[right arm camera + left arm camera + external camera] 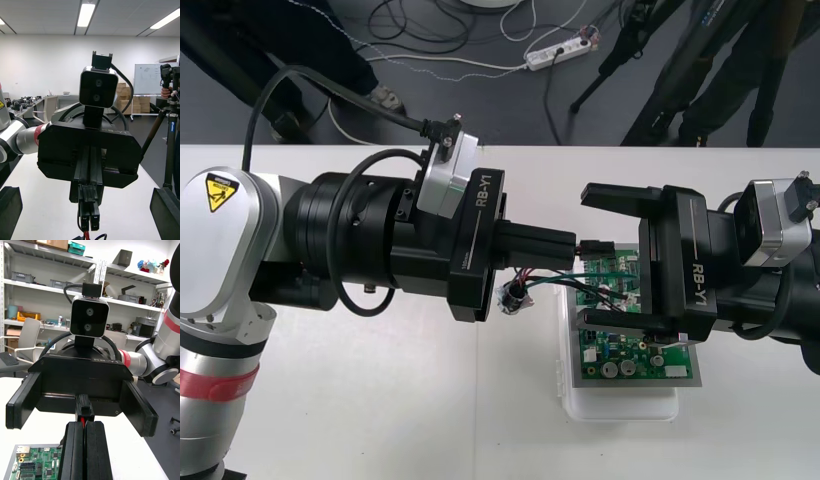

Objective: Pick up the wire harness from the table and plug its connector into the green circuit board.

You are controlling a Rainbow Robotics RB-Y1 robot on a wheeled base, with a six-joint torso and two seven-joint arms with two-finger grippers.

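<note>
Wire harness (537,279) pinched just behind plug (594,245) by left end effector (573,243), fingers (540,243) pressed together, frame centre, above green circuit board (630,352); socket (512,297) dangles below-left. Right end effector (620,258) spread, facing plug. Best: square plug to board, then press slowly.

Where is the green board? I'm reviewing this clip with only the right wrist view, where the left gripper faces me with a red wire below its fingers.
Observer: In the front view the green circuit board on its white base lies beneath the right gripper.
Operator: What is that other gripper shut on?
Observer: The left gripper is shut on the wires just behind the harness's black plug, held at the board's far edge between the right gripper's open fingers.
Operator: And the other end?
Observer: The round metal socket sits off the board, beside the left gripper, with the wires running to it.
</note>
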